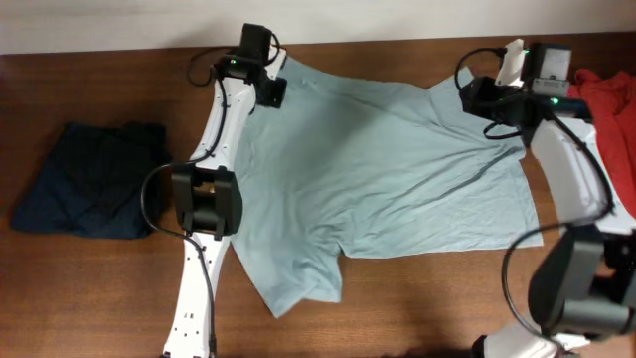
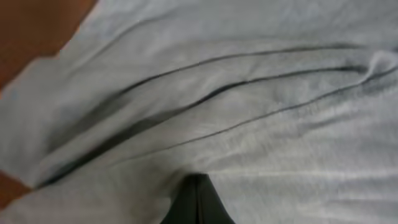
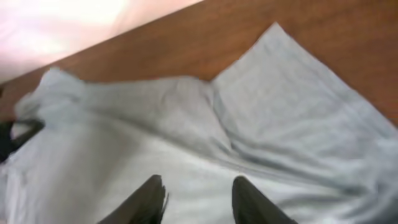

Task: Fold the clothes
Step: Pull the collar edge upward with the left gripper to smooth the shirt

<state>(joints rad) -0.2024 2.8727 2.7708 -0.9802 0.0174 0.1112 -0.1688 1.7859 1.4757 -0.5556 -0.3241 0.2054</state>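
The pale grey-blue T-shirt (image 1: 388, 179) lies spread out and wrinkled across the middle of the table. My left gripper (image 1: 270, 91) is at its far left corner. In the left wrist view the jaws (image 2: 198, 182) are shut, with the shirt's fabric (image 2: 249, 93) pinched at the tips and pulled into long folds. My right gripper (image 1: 477, 97) is at the shirt's far right side, by a sleeve (image 3: 292, 81). Its fingers (image 3: 198, 186) are partly open well above the cloth (image 3: 124, 149) and hold nothing. A dark navy garment (image 1: 89, 179) lies folded at the left. A red-orange garment (image 1: 608, 94) lies at the far right.
The brown wooden table (image 1: 417, 298) shows bare along the front and between the navy garment and the shirt. The left arm's white links (image 1: 204, 199) run along the shirt's left edge. The right arm (image 1: 576, 169) stands over the shirt's right edge.
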